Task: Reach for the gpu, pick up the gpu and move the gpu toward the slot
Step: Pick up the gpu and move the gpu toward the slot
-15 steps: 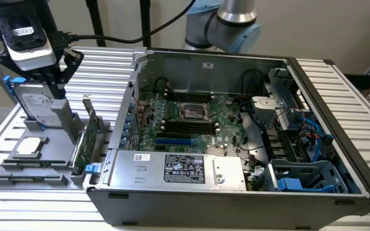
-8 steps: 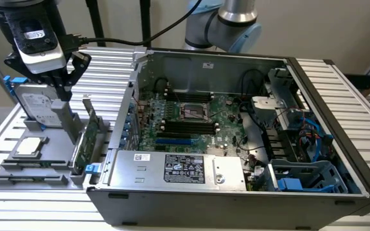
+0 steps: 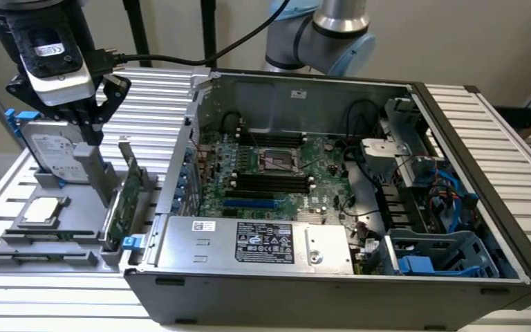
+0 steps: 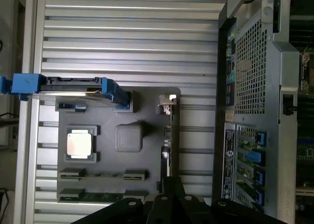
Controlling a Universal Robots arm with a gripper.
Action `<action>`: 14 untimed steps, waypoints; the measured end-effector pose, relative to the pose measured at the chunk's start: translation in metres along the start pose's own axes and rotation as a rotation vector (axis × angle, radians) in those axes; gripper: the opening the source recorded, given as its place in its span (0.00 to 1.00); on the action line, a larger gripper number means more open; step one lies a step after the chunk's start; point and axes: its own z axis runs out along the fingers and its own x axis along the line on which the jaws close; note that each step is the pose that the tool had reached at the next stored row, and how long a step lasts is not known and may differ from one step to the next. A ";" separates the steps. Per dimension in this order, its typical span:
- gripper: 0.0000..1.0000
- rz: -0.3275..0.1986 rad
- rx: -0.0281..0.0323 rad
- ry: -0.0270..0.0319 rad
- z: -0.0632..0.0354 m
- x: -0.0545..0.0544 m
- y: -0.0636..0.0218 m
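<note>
As the counter carries the open computer case and, just beside it, a gray holder, the gripper hovers above the gpu standing there on edge. I cannot tell whether the gripper is open. It should centre over the card's top edge and descend straight.

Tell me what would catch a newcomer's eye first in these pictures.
The big dark open computer case dominates the exterior view's right, its green motherboard laid bare inside. On the exterior view's left, the robot's black hand hangs over a grey holder tray, close to the top of the thin green circuit-board card, which stands on edge beside a silver hard drive with blue rails.
</note>
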 end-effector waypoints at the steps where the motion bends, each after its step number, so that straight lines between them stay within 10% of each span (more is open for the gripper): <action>1: 0.11 0.000 0.0000 0.0001 0.0000 0.000 0.0000; 14: 0.48 0.000 0.0002 -0.0006 0.0037 0.000 -0.0001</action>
